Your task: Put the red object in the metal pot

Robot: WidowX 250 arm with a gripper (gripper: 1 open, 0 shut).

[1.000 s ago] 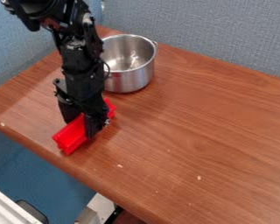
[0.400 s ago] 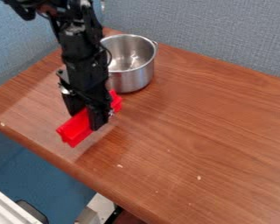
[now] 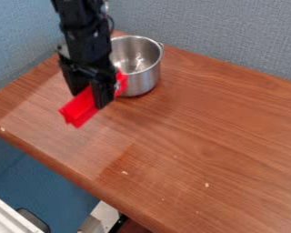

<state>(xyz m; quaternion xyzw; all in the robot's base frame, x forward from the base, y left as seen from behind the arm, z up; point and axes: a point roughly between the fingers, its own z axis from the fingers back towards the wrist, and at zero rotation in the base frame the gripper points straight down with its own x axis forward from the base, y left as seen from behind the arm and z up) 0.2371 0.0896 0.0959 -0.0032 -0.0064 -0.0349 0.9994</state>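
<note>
Desk [image 3: 209, 118]: wood.
Metal pot [image 3: 138, 65]: far edge, empty.
Gripper [image 3: 97, 91]: clamped on middle of red object [image 3: 79, 109], aloft near left corner. Risk: long block tilts, strikes rim, slips out.

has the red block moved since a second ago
Yes. The red block, held in the gripper, has risen off the table and now hangs nearer the pot.
</note>
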